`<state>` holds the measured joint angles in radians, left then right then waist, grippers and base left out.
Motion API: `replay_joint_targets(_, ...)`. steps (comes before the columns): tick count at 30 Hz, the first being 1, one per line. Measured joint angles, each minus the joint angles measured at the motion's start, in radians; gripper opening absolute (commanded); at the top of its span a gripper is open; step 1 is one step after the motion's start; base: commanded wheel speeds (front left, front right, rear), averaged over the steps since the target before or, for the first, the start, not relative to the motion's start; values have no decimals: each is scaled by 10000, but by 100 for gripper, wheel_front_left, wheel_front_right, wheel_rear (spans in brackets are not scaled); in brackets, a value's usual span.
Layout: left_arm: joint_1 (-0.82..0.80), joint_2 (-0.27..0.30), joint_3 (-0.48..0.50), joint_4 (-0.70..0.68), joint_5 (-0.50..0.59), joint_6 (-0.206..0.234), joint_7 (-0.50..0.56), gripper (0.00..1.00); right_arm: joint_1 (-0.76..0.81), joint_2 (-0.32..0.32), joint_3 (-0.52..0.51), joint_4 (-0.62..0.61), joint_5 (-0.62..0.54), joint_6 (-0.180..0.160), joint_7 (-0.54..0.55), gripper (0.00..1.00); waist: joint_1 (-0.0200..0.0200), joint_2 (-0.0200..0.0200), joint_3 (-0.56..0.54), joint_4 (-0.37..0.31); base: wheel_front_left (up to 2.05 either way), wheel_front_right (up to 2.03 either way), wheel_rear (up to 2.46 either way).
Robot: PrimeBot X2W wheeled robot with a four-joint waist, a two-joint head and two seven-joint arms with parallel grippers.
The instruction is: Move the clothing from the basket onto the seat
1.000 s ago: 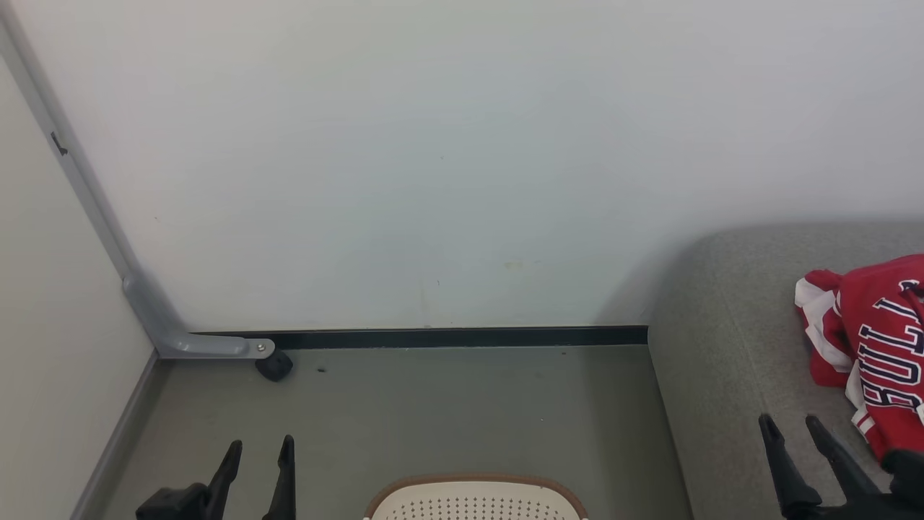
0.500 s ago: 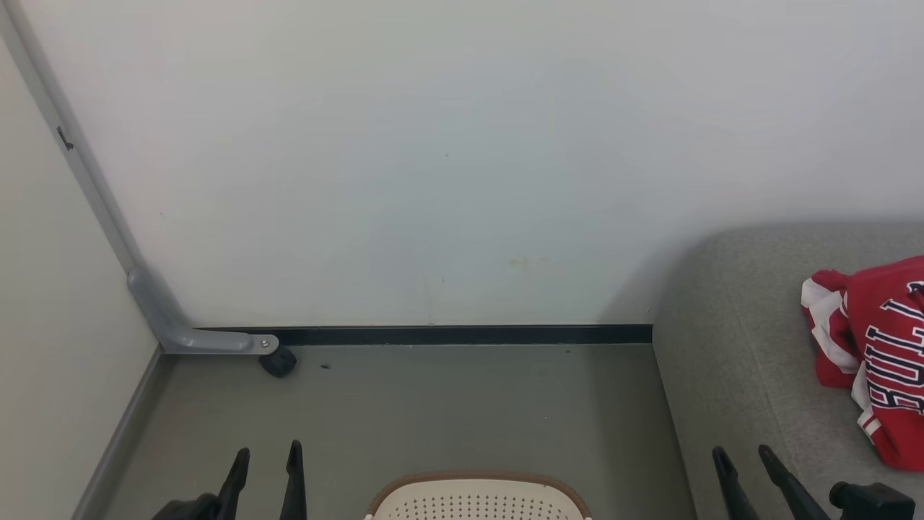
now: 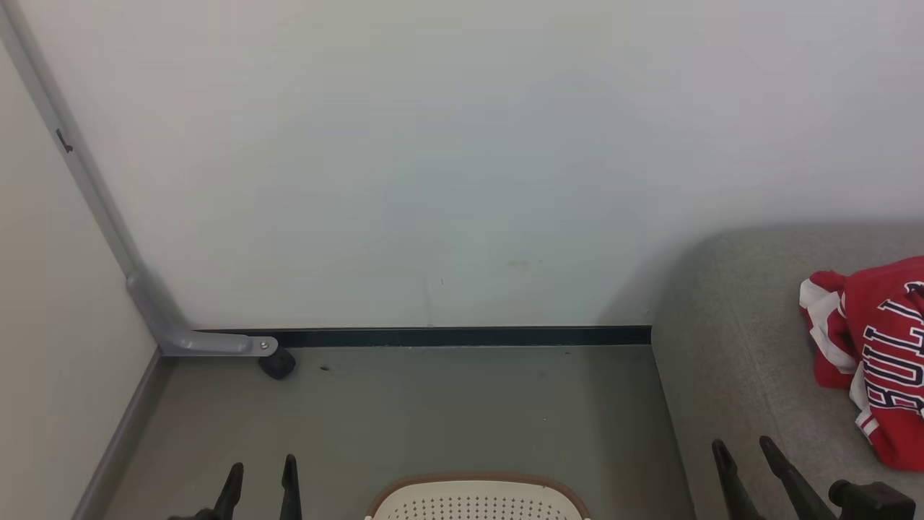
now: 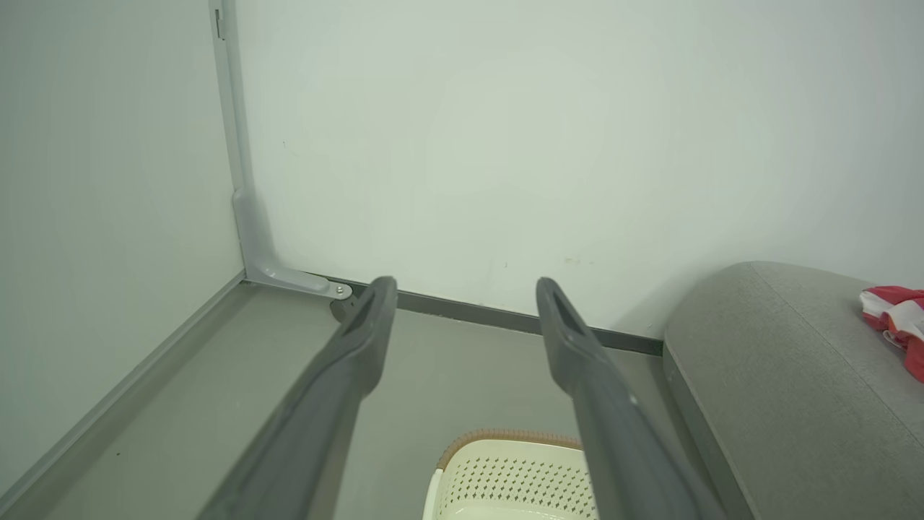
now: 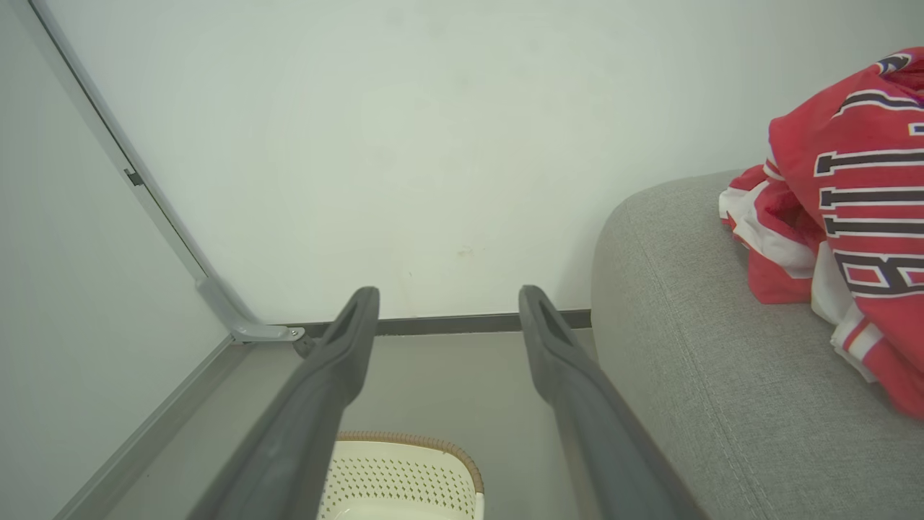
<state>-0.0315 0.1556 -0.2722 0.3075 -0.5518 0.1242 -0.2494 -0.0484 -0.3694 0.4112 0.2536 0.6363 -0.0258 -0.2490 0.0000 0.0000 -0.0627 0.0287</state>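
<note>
The red clothing (image 3: 877, 347) with white trim and navy block letters lies crumpled on the grey seat (image 3: 729, 347) at the right, seen too in the right wrist view (image 5: 844, 195) and as a red edge of clothing (image 4: 899, 318) in the left wrist view. The cream basket (image 3: 476, 498) with its brown rim shows its far end at the bottom centre; its inside is out of view. My left gripper (image 3: 261, 469) stands open and empty left of the basket. My right gripper (image 3: 743, 451) is open and empty over the seat's front left part, short of the clothing.
A white wall runs across the back with a black skirting strip (image 3: 462, 336). A grey metal frame (image 3: 155, 310) with a small black caster (image 3: 276, 363) stands in the left corner. Grey-green floor (image 3: 447, 404) lies between the wall and the basket.
My right gripper has drawn back from the clothing, down and to the left. My left gripper has sunk lower in the head view. The clothing has stayed on the seat.
</note>
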Motion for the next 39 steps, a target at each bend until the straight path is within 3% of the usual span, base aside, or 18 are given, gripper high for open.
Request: replay_joint_targets(39,85,-320,514,-10,711,-199,0,100,400,901,-1557,-107,-1448,936,-2,100,0,1,47,-144,0,0,0)
